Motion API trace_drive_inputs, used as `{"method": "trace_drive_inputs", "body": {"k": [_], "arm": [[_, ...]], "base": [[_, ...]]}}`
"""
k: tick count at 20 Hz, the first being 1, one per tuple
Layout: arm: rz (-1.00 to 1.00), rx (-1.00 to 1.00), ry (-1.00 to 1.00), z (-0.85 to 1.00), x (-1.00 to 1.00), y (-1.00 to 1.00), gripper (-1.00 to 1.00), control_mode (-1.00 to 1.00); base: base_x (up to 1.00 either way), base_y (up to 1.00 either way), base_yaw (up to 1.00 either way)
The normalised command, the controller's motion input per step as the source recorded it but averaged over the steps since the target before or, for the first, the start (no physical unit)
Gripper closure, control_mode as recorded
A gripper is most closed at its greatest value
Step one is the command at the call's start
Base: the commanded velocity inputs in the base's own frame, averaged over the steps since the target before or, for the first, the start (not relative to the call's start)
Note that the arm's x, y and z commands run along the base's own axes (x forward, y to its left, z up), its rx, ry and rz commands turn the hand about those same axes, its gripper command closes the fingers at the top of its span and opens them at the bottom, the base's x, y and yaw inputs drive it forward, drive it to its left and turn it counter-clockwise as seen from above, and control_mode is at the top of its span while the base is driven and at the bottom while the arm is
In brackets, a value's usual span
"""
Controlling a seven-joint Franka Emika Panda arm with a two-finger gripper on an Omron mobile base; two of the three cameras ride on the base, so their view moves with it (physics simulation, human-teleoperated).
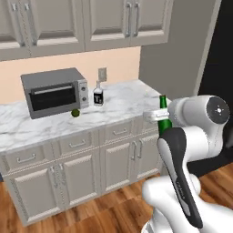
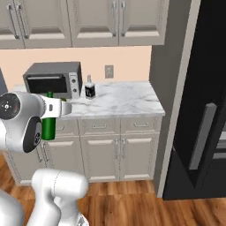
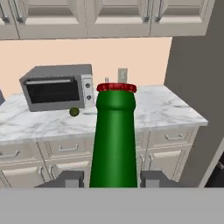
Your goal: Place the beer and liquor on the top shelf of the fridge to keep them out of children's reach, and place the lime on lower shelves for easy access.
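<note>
- Gripper (image 3: 112,178) pinching the beer (image 3: 113,135), one dark fingertip (image 3: 69,178) on each side of the green body, bottle standing upright with the red cap uppermost.
- Beer being held in the air, off the counter (image 1: 123,102), in front of the lower cabinets (image 1: 82,164); from the left base camera, green neck (image 1: 163,111) showing just behind the white wrist.
- From the right base camera, green body (image 2: 48,126) hanging below the white hand, left of the scene.
- Liquor (image 1: 98,94) standing upright on the counter, just right of the toaster oven (image 1: 54,92) and in front of the wall outlet (image 1: 102,73).
- Lime (image 1: 75,112) lying on the counter, just in front of the toaster oven's right corner; touching or not cannot be told.
- Liquor and lime sitting well apart from the held beer.
- Fridge (image 2: 207,101) standing at the right, its black door with a grey handle (image 2: 201,134) swung outward; grey shelf edges showing at the far right, too little to tell which shelf.
- Upper cabinets (image 2: 88,22) hanging closed above the counter.
</note>
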Motion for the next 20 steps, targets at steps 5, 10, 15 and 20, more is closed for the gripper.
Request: {"method": "trace_drive_inputs", "body": {"k": [5, 10, 15, 20], "arm": [[0.0, 0.0, 0.0, 0.0, 0.0, 0.0, 1.0, 1.0], [0.0, 0.0, 0.0, 0.0, 0.0, 0.0, 1.0, 1.0], [0.0, 0.0, 0.0, 0.0, 0.0, 0.0, 1.0, 1.0], [0.0, 0.0, 0.0, 0.0, 0.0, 0.0, 1.0, 1.0]], "base": [[-0.41, -0.14, -0.41], [-0.41, 0.0, -0.46], [-0.05, -0.13, -0.5], [0.21, -0.27, -0.42]]}}
